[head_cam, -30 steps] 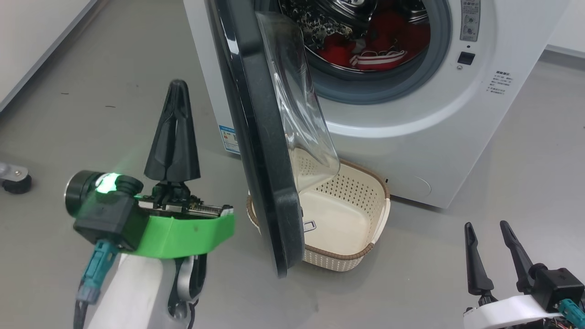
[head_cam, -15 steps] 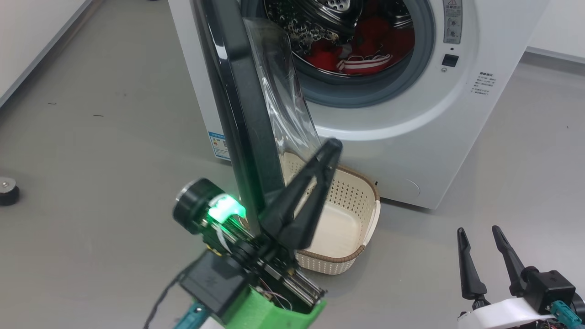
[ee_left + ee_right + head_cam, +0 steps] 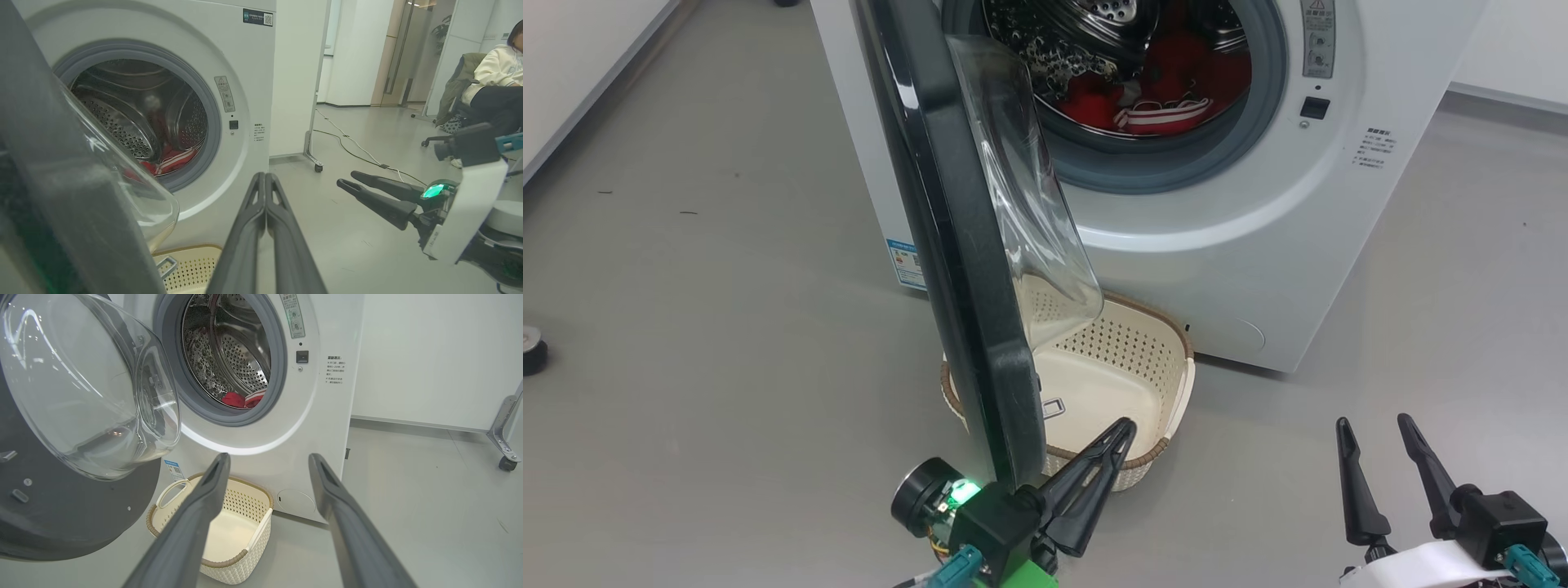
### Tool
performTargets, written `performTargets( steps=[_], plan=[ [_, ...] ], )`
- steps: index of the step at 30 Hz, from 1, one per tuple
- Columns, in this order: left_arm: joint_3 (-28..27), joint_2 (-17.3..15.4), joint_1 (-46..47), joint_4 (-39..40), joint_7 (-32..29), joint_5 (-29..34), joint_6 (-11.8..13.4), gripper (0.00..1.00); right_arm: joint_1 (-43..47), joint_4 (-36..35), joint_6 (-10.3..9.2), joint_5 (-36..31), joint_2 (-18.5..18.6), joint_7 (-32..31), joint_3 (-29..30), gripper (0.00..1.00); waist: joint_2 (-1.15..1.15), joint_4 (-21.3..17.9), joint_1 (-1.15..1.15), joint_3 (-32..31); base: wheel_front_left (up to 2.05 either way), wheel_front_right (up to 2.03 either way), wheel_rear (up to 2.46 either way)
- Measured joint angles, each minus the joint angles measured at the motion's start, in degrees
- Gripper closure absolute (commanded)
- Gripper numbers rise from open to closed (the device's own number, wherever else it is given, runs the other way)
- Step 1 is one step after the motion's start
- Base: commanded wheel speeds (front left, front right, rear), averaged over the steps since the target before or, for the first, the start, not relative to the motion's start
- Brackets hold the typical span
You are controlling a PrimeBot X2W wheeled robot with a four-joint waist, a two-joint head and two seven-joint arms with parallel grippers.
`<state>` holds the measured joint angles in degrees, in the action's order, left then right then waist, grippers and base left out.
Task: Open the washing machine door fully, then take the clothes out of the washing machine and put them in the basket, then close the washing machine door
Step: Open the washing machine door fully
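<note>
One door [image 3: 947, 245], glossy black rim, clear glass bowl, stands half open. Left tool [image 3: 1124, 428] pinched narrow, empty, near its lower edge. One perforated cream basket [image 3: 1178, 384] on floor [image 3: 727, 327]. Red striped clothes [image 3: 1160, 114] inside one white washer [image 3: 1258, 269]. Right tool [image 3: 1374, 423] wide, empty.

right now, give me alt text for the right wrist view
A white washing machine stands with its round door open at left, red clothes low in the steel drum. An empty cream basket sits on the floor before it, behind the open fingers of the right gripper.
</note>
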<state>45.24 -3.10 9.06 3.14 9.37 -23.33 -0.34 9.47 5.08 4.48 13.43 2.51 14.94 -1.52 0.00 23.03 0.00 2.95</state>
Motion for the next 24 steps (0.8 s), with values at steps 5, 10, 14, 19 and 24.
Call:
performTargets(
  steps=[5,10,14,19,24],
  plan=[
    [-1.6,-0.2,-0.7,-3.5,-0.5,-0.1,1.4,1.0,0.2,0.0,0.0,0.0,-0.1,0.0,0.3,0.0,0.0,-0.1,0.0,0.2,0.0,0.0,0.0],
    [-3.2,-0.1,-0.7,-5.7,-0.4,-0.1,2.6,1.0,0.2,0.0,0.15,0.0,-0.2,0.0,0.5,0.0,0.0,-0.1,0.0,0.4,0.0,0.0,0.0],
    [-4.2,-0.1,-0.6,-7.0,-0.2,-0.1,3.2,1.0,0.2,0.0,0.16,-0.2,-0.2,0.0,0.5,0.0,0.0,-0.2,0.0,0.6,0.0,0.0,0.0],
    [-4.7,-0.1,-0.5,-8.6,0.3,-0.1,3.7,1.0,0.2,0.1,0.18,-0.3,-0.2,0.0,0.7,0.0,0.0,-0.3,0.0,0.8,0.0,0.0,0.0],
    [-5.2,0.0,-0.5,-9.9,0.8,-0.1,4.4,1.0,0.2,0.2,0.46,-0.3,-0.2,0.0,1.0,0.0,0.0,-0.2,0.0,1.0,0.0,0.0,0.0]
  ],
)
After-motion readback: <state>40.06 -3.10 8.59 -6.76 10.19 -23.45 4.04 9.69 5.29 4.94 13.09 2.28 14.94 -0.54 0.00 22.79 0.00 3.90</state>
